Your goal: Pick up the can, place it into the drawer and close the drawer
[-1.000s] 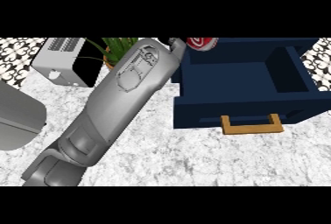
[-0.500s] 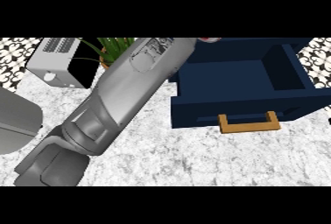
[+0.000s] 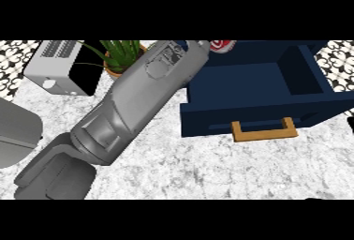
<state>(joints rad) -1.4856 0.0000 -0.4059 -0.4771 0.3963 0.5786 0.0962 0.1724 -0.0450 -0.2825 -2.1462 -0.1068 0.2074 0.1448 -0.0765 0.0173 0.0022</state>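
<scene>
Mostly hidden beyond the top edge, the left hand's state cannot be told; only its grey forearm (image 3: 138, 108) is seen, beside the red-and-white can (image 3: 220, 45) above the open navy drawer (image 3: 252, 89). The can should be lowered well inside the walls. Potted plant (image 3: 121, 54) and toaster (image 3: 59, 68) are passed closely

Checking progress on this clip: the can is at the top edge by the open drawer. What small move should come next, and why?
Probably shift the can right and nearer, over the drawer's cavity, before lowering it. The can shows only at the top edge, at the left forearm's tip, by the drawer's back left corner and not yet inside. The drawer stands open.
</scene>
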